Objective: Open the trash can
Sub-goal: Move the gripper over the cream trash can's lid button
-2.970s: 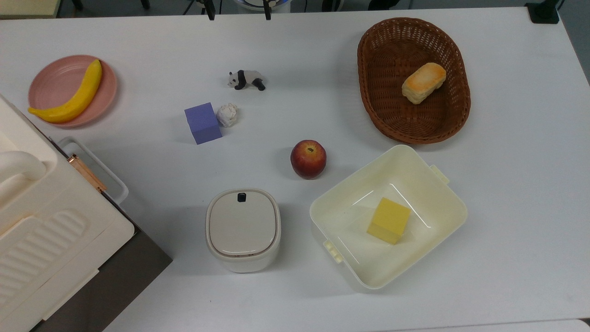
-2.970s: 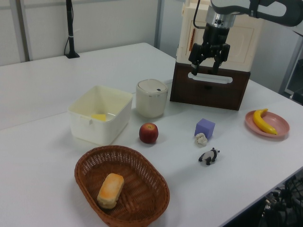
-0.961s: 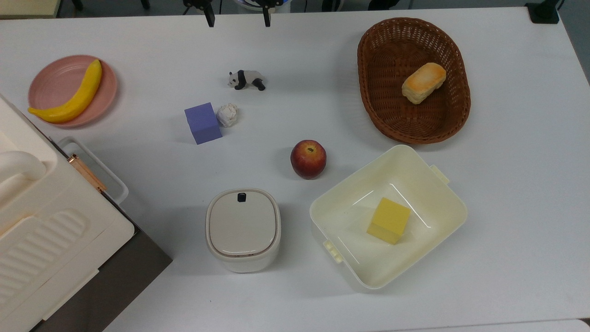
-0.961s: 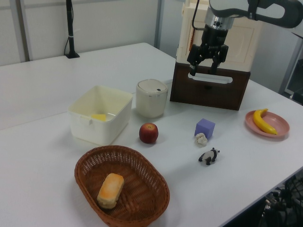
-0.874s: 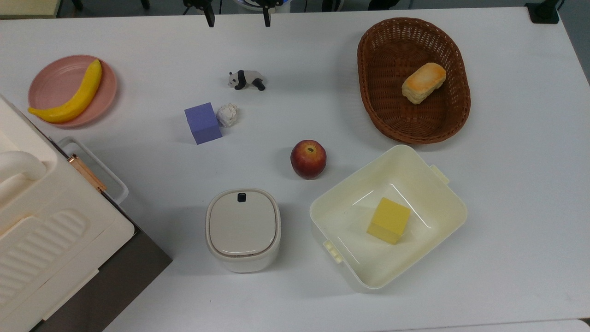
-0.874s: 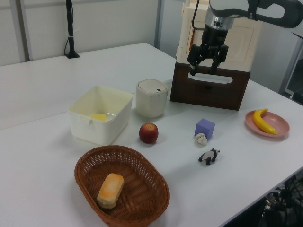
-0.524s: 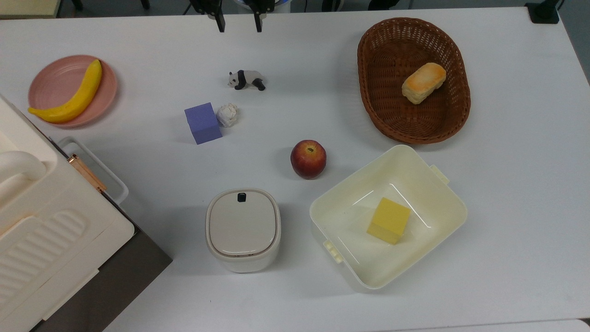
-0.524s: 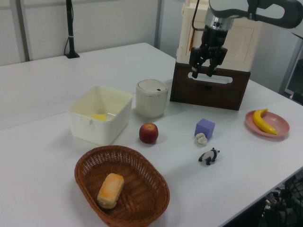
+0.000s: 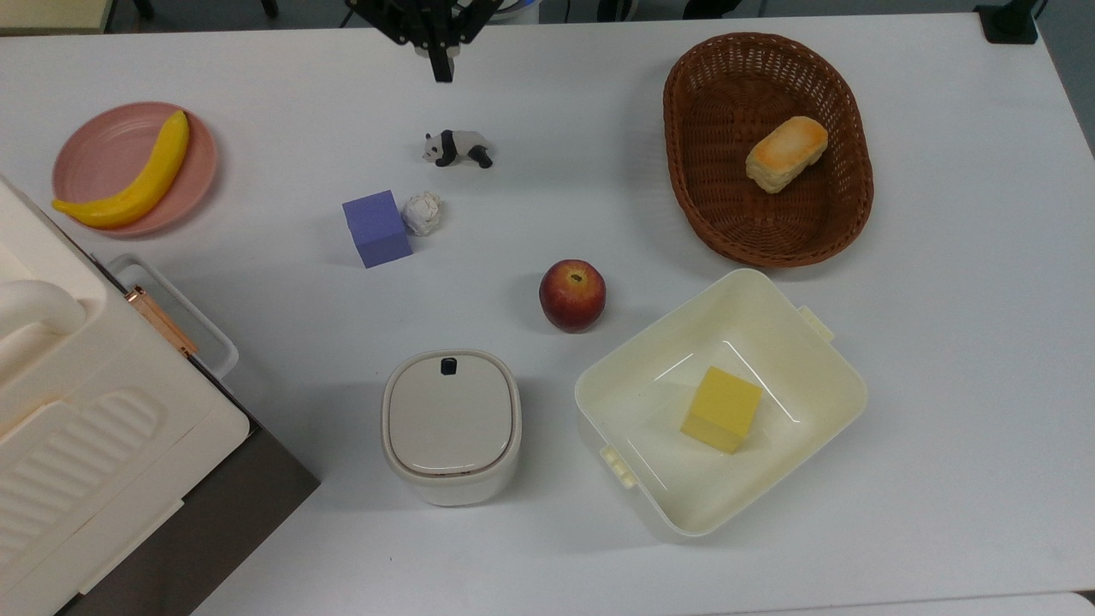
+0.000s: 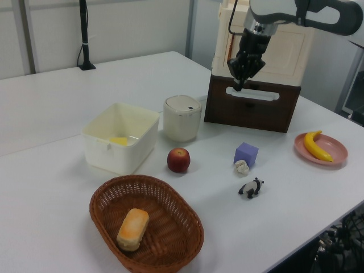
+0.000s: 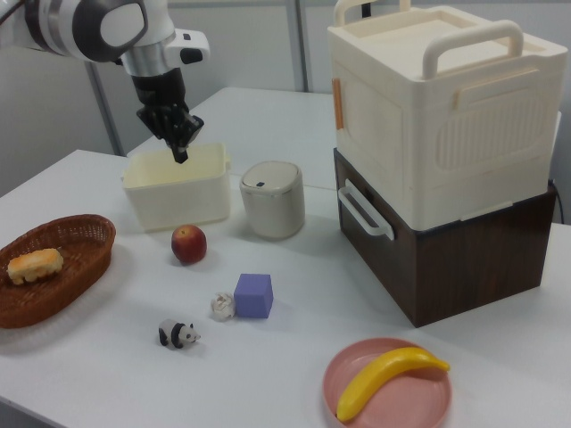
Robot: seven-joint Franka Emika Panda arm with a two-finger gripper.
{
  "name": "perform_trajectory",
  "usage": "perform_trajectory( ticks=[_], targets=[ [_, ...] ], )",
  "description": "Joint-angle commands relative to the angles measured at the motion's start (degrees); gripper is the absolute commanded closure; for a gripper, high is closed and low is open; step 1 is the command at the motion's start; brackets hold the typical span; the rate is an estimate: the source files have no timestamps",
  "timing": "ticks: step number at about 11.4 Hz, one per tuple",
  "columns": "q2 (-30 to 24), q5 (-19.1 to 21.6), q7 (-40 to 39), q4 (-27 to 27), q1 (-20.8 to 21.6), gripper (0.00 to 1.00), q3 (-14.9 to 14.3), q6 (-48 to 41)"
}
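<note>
Fingers of the claw [image 9: 441, 75] are pressed together, and it hangs high in the air, holding nothing. The trash can [image 9: 451, 425] sits on the white surface [image 9: 941, 257] with its lid down. It is near the apple [image 9: 572, 294] and beside the cream tub [image 9: 720, 402].

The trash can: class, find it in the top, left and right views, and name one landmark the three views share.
Top view: the trash can sits low, left of centre.
Left view: trash can near the centre.
Right view: trash can near the centre.
Shared landmark: the red apple close beside it.
</note>
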Motion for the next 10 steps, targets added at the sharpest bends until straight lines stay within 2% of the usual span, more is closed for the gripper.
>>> perform_trajectory(
  ticks=[1,4,6,10],
  targets=[
    [3.87,1.34,-0.26,-0.17,1.32,1.00,-0.48,10.34],
    [8.97,0.82,-0.26,0.37,1.06,1.00,-0.56,21.76],
    [13.01,0.29,-0.44,3.07,0.97,1.00,-0.65,27.31],
    [20.31,-0.15,-0.79,8.53,0.88,1.00,-0.83,29.88]
  ],
)
